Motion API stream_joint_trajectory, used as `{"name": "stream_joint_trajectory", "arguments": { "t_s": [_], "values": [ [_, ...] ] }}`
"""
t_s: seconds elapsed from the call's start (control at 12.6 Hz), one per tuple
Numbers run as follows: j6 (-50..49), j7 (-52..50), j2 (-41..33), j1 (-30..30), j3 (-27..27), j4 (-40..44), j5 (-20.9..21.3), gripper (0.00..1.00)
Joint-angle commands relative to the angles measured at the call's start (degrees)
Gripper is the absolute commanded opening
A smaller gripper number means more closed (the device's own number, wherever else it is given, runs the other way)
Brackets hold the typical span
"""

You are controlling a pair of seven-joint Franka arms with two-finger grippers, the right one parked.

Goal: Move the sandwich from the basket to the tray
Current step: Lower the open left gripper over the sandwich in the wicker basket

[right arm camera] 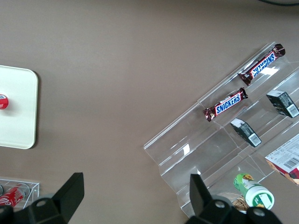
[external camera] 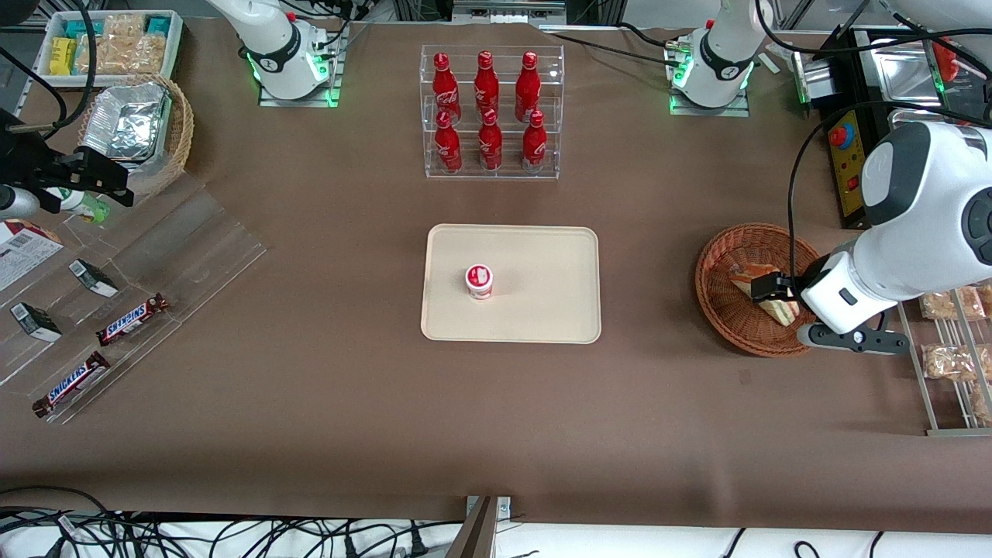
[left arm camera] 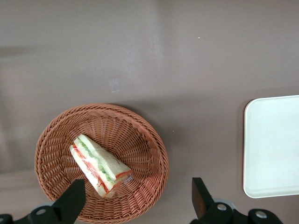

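The sandwich [left arm camera: 99, 164] lies in the basket [left arm camera: 56, 135] toward the working arm's end of the counter [external camera: 310, 403]; the gripper [left arm camera: 135, 205] hangs above the basket, jaws wide and holding nothing; the tray [external camera: 542, 310] carries 1 small cup [external camera: 479, 280].

The gripper [left arm camera: 135, 200] hangs above the table [left arm camera: 187, 56] with its two dark fingers [left arm camera: 72, 198] spread wide apart, holding nothing. The basket [left arm camera: 149, 140] sits on the table, and the sandwich [left arm camera: 100, 164] lies in it, layered edge showing, apart from both fingers. The tray [left arm camera: 273, 144] lies near the basket, only partly in view.
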Motion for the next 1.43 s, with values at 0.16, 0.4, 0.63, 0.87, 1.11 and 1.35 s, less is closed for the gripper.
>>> {"name": "stream_joint_trajectory", "arguments": {
  "t_s": [0.16, 0.4, 0.63, 0.87, 1.11, 1.35],
  "values": [
    [-0.40, 1.05, 0.33, 0.75, -0.13, 1.37, -0.74, 1.00],
    [-1.36, 0.87, 0.15, 2.14, 0.22, 1.28, -0.91, 1.00],
    [-5.31, -6.10, 0.15, 3.56, 0.14, 0.06, -0.83, 1.00],
    [-3.48, -18.36, 0.41, 3.65, 0.23, -4.59, 0.92, 1.00],
    [0.01, -26.86, -0.37, 4.27, 0.14, -8.80, 1.37, 1.00],
    [9.59, -37.49, -1.87, 4.35, 0.23, -16.63, 2.68, 1.00]
  ]
}}
